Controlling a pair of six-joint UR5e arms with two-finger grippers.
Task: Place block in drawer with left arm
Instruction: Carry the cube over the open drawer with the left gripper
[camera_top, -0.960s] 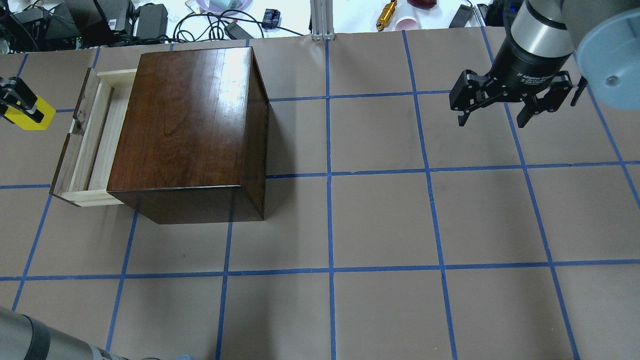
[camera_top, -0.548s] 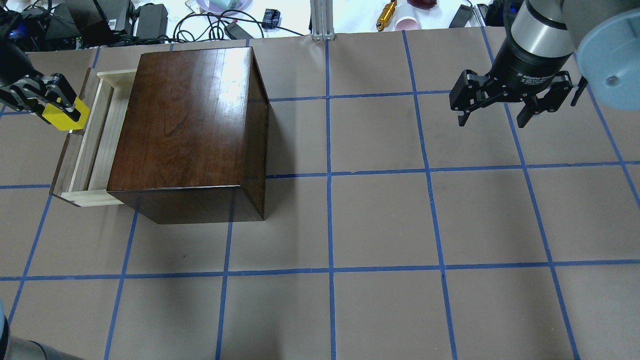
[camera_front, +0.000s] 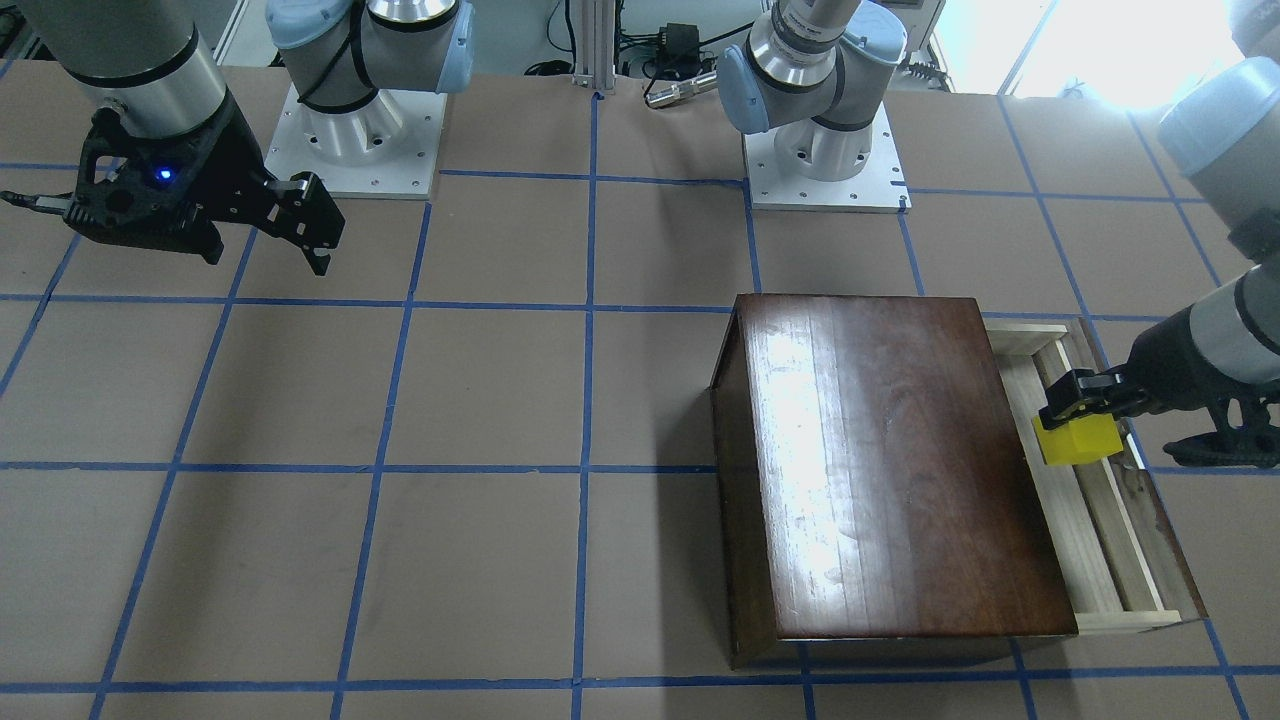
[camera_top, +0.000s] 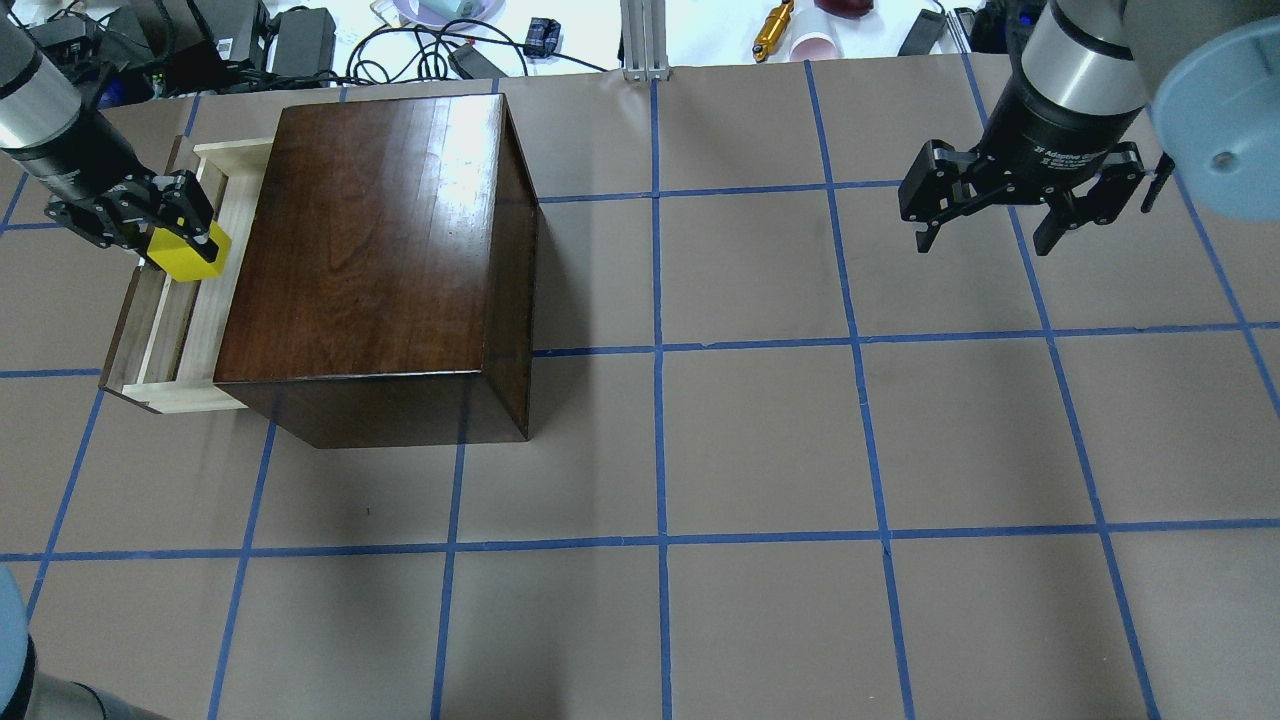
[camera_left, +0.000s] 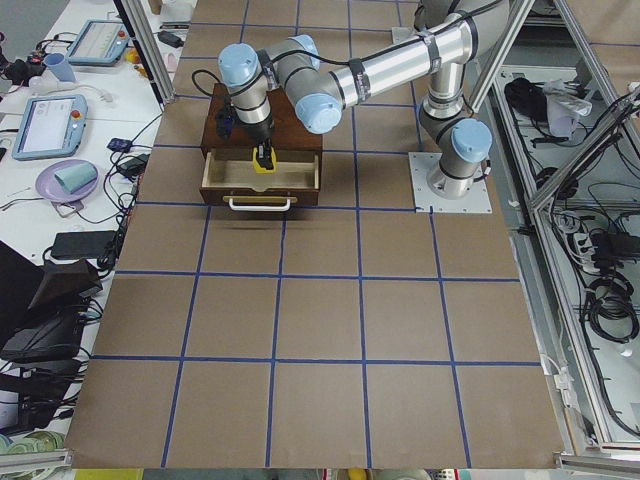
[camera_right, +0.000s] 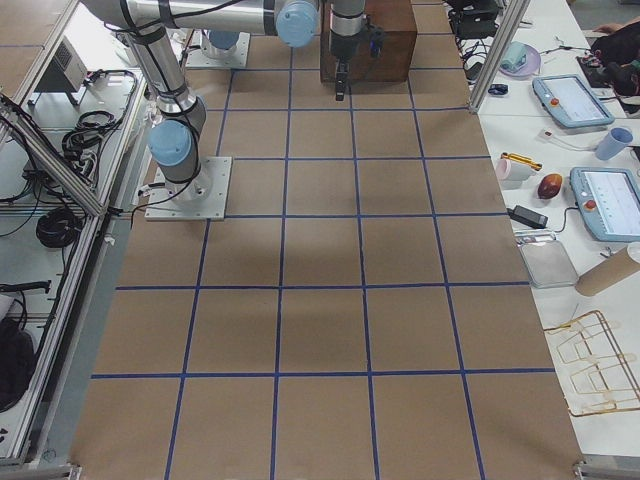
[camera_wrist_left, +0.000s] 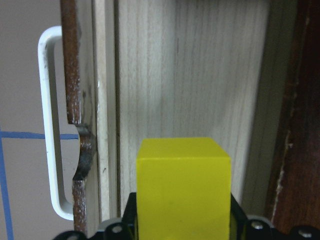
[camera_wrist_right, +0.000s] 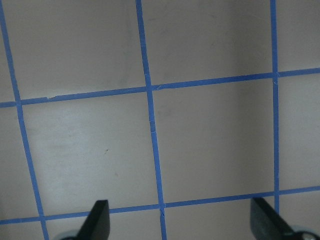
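Observation:
My left gripper (camera_top: 180, 232) is shut on the yellow block (camera_top: 187, 256) and holds it above the open pale-wood drawer (camera_top: 172, 330) of the dark-brown cabinet (camera_top: 380, 260). In the front-facing view the block (camera_front: 1078, 440) hangs over the drawer (camera_front: 1100, 530) near its middle, with the left gripper (camera_front: 1085, 405) over it. The left wrist view shows the block (camera_wrist_left: 183, 190) above the drawer floor (camera_wrist_left: 190, 75), with the metal pull (camera_wrist_left: 50, 125) at left. My right gripper (camera_top: 990, 225) is open and empty, high over the table at far right; its fingertips (camera_wrist_right: 97, 220) show apart.
Cables, power bricks and small items (camera_top: 300, 40) lie beyond the table's far edge. The right arm's gripper (camera_front: 250, 225) hovers far from the cabinet. Blue tape lines (camera_top: 660, 400) grid the brown table.
My left gripper carried the yellow block rightward from beyond the drawer front to over the open drawer. The right arm has not moved.

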